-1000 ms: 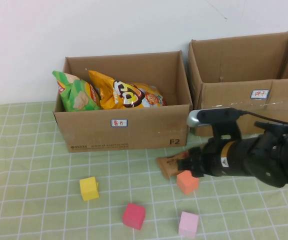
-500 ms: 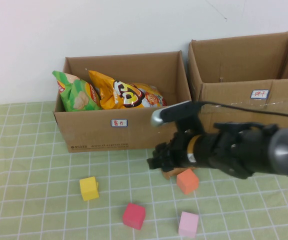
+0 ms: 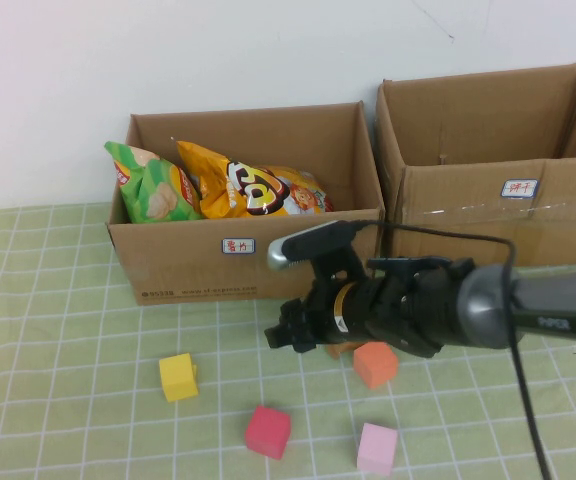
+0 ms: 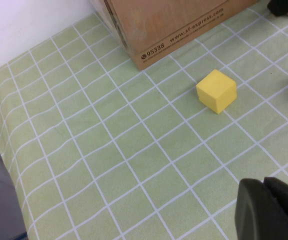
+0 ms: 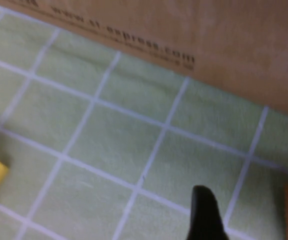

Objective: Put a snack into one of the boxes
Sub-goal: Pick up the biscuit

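A brown snack packet (image 3: 340,349) lies on the green checked cloth, mostly hidden under my right arm and next to an orange cube (image 3: 375,364). My right gripper (image 3: 286,337) hovers low over the cloth to the left of the packet, in front of the left box (image 3: 258,265), open and holding nothing. Only one of its fingers (image 5: 204,214) shows in the right wrist view, over bare cloth. The right box (image 3: 488,200) stands behind the arm. My left gripper (image 4: 270,210) is shut and empty, parked at the near left.
The left box holds a green bag (image 3: 153,185) and yellow-orange bags (image 3: 253,185). A yellow cube (image 3: 178,377), a red cube (image 3: 268,432) and a pink cube (image 3: 377,448) lie on the near cloth. The yellow cube (image 4: 216,91) sits ahead of my left gripper.
My right arm swung left across the cloth, from above the snack packet to in front of the left box. The packet stayed on the cloth. The left arm has not moved.
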Motion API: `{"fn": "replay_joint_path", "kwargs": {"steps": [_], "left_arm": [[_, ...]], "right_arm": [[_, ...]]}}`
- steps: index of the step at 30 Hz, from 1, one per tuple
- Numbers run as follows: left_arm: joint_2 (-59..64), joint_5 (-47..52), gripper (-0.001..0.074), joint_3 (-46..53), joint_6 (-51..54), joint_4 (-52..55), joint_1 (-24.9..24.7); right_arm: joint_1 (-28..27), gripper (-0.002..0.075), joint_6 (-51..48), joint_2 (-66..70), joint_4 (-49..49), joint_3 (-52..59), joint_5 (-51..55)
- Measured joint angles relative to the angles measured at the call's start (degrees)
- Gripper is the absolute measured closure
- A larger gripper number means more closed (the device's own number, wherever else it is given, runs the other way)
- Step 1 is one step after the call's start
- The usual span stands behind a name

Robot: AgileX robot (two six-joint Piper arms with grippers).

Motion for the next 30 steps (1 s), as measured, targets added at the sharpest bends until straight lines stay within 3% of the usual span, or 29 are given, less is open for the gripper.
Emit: {"fn": "replay_joint_path", "kwargs": {"steps": [8, 22, 26, 30], "left_arm": [[0.00, 0.00, 0.0736, 0.00, 0.00, 0.00, 0.00], [0.00, 0.00, 0.0736, 0.00, 0.00, 0.00, 0.00], [0.00, 0.00, 0.0736, 0.00, 0.00, 0.00, 0.00], [0.00, 0.00, 0.0736, 0.00, 0.00, -0.21, 0.00]], "right_arm": [[0.13, 0.0317, -0.67, 1.97, -0.13, -0.65, 7.17], [0.26, 0.0318, -0.77, -1.72, 0.40, -1.00, 35.24], [0.26, 0.0318, 0.10, -5.36, 1.49, -0.65, 38.53], [0.14, 0.0318, 7.11, -9.62, -0.02, -0.65, 38.53]]}}
